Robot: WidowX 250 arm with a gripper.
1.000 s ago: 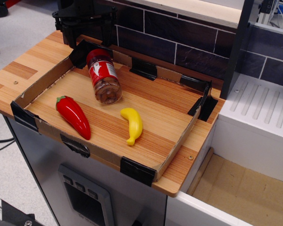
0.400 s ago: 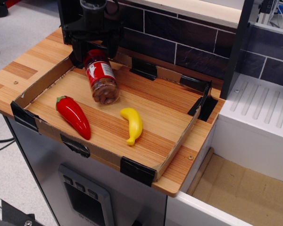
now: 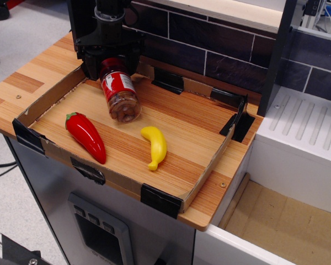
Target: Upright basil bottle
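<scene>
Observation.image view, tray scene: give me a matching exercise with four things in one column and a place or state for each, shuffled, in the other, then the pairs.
Things:
1. basil bottle
2. chili pepper
3. banana
4. gripper

Places or states:
A. yellow, lying nearest the tray's middle
B. black, over the bottle's cap end at the back left corner
C. lying tilted, clear base toward the camera
D. red, lying near the tray's front left wall

Pairs: 1-C, 2-D, 3-A, 4-B

Bright, even indoor light, soft shadows, slight glare on the chili pepper (image 3: 86, 137), image mildly soft
</scene>
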